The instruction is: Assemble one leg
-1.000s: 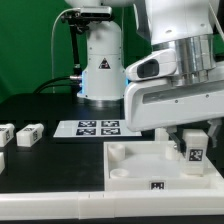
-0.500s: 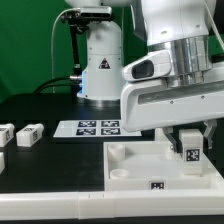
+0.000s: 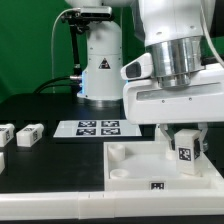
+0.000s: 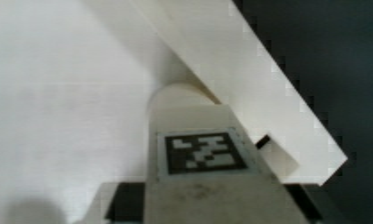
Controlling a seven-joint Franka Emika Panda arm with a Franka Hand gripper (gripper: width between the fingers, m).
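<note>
My gripper (image 3: 185, 142) is shut on the leg (image 3: 184, 153), a small white block with a black-and-white tag facing the camera. It holds the leg upright over the near right corner of the large white tabletop panel (image 3: 140, 172); I cannot tell if the leg's lower end touches it. In the wrist view the leg (image 4: 204, 135) sits between the dark fingers (image 4: 133, 200) of my gripper (image 4: 204, 202). Its rounded end is against the panel's raised rim (image 4: 227, 70), which runs diagonally.
The marker board (image 3: 97, 127) lies behind the panel, in front of the arm's base (image 3: 100, 70). Loose white legs (image 3: 28, 133) lie on the black table at the exterior view's left. Another tag (image 3: 157, 184) shows on the panel's front edge.
The gripper and the held leg have shifted slightly toward the exterior view's left, and the wrist has turned a good way. The other parts have not moved.
</note>
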